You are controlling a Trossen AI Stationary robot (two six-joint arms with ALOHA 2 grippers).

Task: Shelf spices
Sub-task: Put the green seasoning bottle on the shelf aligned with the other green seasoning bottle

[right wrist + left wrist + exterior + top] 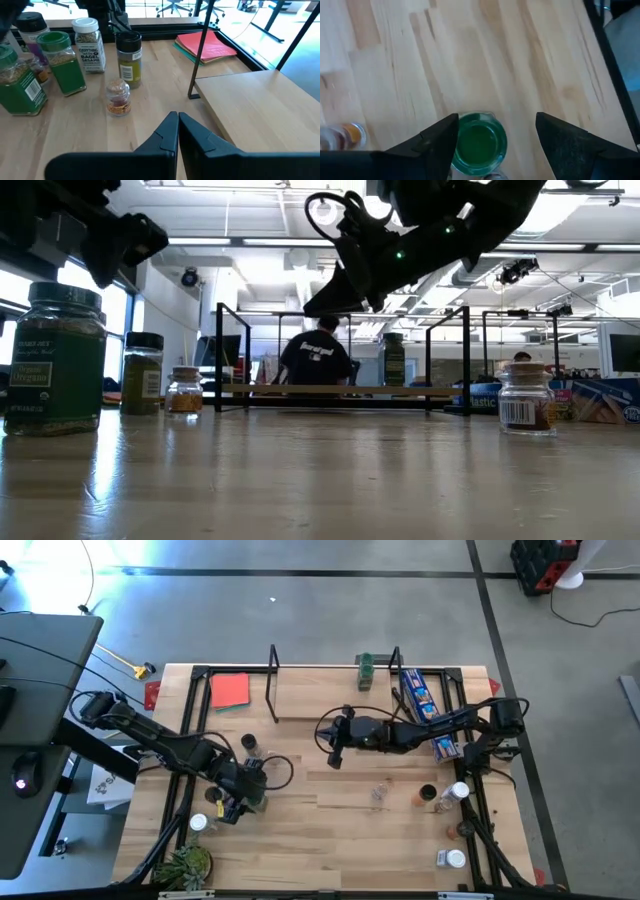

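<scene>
My left gripper [492, 137] is open over the table's near left part [238, 802]. It looks straight down on a green-capped jar [479, 145], with one finger on each side above the cap. That jar stands upright on its base [55, 360]. My right gripper [177, 125] is shut and empty, and hovers mid-table [335, 745] in front of the shelf [335, 695]. The shelf's wooden board [250, 100] carries one green jar [365, 670]. More jars stand at the left [87, 42] and at the near right [458, 790].
A red-orange card [230, 690] lies left of the shelf, and a blue snack package [425, 705] lies to its right. A small plant [188, 862] sits at the near left corner. Black frame rails [195, 720] run along the table's sides. A person [318, 355] sits beyond the shelf.
</scene>
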